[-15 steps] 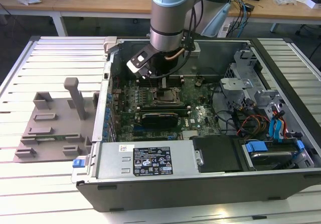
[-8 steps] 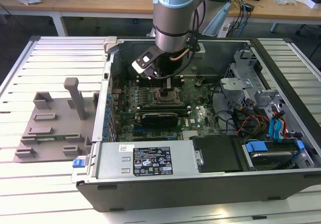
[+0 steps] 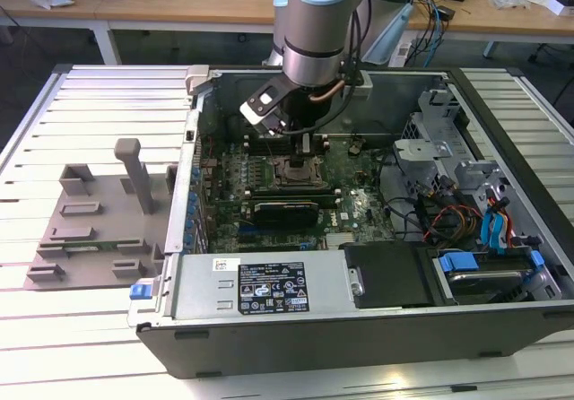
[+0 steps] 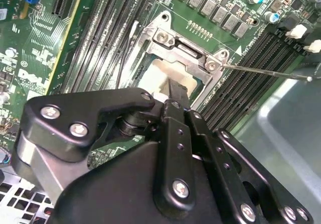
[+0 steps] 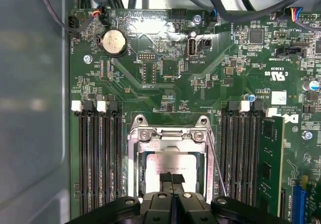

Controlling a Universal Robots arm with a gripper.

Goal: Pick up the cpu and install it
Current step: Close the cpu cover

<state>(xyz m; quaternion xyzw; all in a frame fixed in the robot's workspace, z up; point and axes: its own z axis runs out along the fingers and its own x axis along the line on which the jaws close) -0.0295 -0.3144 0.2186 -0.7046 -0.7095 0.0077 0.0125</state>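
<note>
Your end effector (image 5: 173, 178) has its fingers pressed together, tips at the cpu (image 5: 154, 166), which lies flat inside the socket frame (image 5: 173, 133), probably to seat squarely.

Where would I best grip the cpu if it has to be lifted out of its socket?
Take the cpu by two opposite edges of its pale top, coming straight down. It lies flat inside the metal socket frame, which rings it closely, with memory slots either side, so a sideways approach looks blocked.
</note>
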